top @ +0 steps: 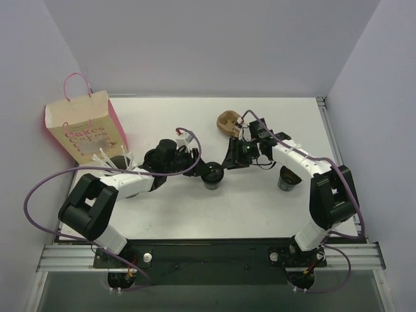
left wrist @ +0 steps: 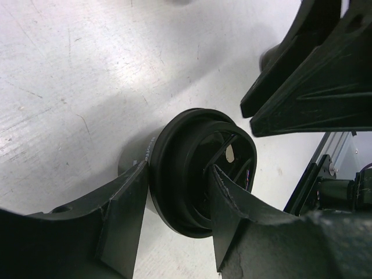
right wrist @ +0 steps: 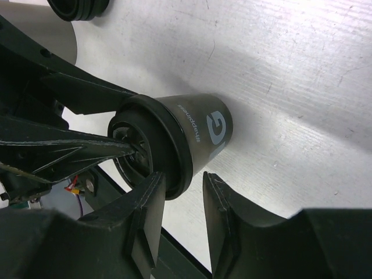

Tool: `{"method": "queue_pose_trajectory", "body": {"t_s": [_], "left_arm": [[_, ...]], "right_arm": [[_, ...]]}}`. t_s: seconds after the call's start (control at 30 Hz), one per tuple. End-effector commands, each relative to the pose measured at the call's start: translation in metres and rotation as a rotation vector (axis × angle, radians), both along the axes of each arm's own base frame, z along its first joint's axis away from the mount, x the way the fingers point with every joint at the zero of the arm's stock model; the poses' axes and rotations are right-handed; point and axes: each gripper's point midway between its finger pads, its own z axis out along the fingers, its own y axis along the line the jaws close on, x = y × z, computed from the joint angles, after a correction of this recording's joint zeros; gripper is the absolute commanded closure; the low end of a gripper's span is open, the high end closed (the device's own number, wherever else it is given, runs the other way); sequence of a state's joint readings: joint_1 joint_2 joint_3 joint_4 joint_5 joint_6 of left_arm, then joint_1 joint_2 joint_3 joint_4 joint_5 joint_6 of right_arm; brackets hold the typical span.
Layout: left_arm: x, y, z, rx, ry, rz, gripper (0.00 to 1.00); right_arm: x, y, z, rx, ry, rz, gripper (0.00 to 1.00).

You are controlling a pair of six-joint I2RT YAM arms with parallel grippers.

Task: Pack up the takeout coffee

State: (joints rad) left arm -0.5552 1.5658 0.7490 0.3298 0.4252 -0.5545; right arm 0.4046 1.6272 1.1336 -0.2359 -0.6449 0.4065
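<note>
The takeout coffee (top: 212, 175), a small grey paper cup with a black lid, stands upright on the white table near the middle. My left gripper (top: 203, 170) pinches the lid's rim. In the left wrist view one finger (left wrist: 125, 215) lies against the outside of the lid (left wrist: 195, 168) and the other rests on its top. My right gripper (top: 229, 160) is closing just right of the cup. In the right wrist view its fingers (right wrist: 148, 215) are apart beside the cup (right wrist: 203, 128), one fingertip overlapping the lid's edge. The paper bag (top: 84, 127) stands at the far left.
A lidless cup with a dark inside (top: 120, 162) stands by the bag, under my left arm. Another cup (top: 288, 179) stands under my right forearm. A brown object (top: 227, 121) lies at the back middle. The table's right edge has a metal rail (top: 328, 130).
</note>
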Motion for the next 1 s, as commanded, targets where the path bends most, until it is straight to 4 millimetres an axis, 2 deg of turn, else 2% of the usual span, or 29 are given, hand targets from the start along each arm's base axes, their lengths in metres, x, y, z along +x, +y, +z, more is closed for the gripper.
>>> {"method": "queue_pose_trajectory", "body": {"t_s": [0.0,0.17,0.3,0.47,0.73,0.83,0.97], "left_arm": [[-0.03,0.022,-0.069,0.189,0.151,-0.027,0.47],[-0.03,0.02,-0.072,0.191,0.155,-0.028,0.47],[-0.031,0.022,-0.077,0.202,0.169,-0.016,0.47],[-0.036,0.026,-0.09,0.22,0.19,-0.004,0.47],[-0.041,0.033,-0.11,0.252,0.216,0.019,0.47],[-0.041,0.035,-0.114,0.268,0.214,0.016,0.48],[-0.039,0.034,-0.113,0.275,0.202,0.006,0.48]], "right_arm": [[0.004,0.009,0.004,0.039,-0.009,0.044,0.67],[0.003,0.009,-0.011,0.032,0.019,0.04,0.71],[-0.005,0.002,-0.032,-0.001,0.054,0.016,0.78],[-0.022,-0.014,-0.06,-0.06,0.108,-0.036,0.81],[-0.036,-0.031,-0.087,-0.118,0.146,-0.131,0.82],[-0.035,-0.028,-0.08,-0.096,0.131,-0.127,0.8],[-0.021,-0.019,-0.036,-0.022,0.045,-0.109,0.71]]}}
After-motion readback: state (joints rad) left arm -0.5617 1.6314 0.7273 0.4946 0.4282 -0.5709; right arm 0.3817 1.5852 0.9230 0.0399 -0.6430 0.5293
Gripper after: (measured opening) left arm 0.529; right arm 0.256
